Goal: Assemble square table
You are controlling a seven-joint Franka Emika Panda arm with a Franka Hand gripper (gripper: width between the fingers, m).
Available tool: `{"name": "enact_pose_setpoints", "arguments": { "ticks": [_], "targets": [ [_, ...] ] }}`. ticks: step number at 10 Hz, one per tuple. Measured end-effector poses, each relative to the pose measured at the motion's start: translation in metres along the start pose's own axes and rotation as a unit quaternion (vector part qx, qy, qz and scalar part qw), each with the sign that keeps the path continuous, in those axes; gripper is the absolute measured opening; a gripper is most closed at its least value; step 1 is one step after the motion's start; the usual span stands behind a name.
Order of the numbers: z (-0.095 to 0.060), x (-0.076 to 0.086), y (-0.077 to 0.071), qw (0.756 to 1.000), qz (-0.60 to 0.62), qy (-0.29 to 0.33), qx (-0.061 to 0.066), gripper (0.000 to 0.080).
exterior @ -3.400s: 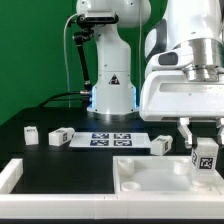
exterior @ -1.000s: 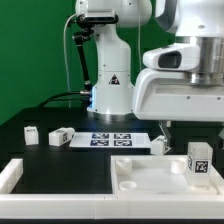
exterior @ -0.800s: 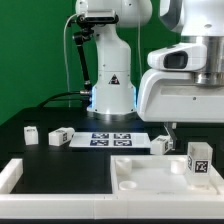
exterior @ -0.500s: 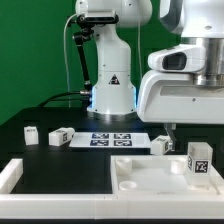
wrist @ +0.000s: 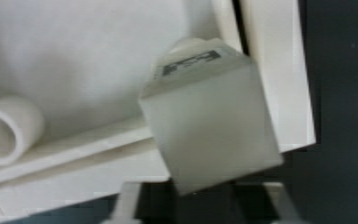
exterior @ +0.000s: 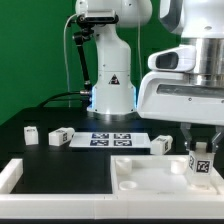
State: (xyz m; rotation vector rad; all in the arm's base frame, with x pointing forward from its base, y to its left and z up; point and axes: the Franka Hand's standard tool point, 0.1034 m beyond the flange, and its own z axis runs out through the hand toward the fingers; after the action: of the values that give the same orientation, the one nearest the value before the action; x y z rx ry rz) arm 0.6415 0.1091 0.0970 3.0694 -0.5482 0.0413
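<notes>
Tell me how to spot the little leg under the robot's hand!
Find the big white square tabletop at the front. At its end on the exterior view's right, one leg stands upright on it, close to the fingers of the gripper. The other three legs sit on the black table behind.
</notes>
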Motion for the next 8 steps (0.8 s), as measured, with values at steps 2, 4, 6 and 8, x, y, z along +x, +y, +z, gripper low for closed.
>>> {"name": "enact_pose_setpoints", "arguments": {
  "ticks": [2,4,6,8],
  "targets": [
    [0.0000,-0.0001,-0.0001,0.997,0.078,0.000,0.000,0.0009],
    [0.0000,0.0000,0.0000,0.997,0.083,0.000,0.000,0.0002],
    [-0.0003,0.0007,0.0005,0.997,0.076,0.001,0.001,0.0001],
    [-0.0029,0.0059,0.0024,0.999,0.030,0.008,0.018,0.0222]
  ]
}}
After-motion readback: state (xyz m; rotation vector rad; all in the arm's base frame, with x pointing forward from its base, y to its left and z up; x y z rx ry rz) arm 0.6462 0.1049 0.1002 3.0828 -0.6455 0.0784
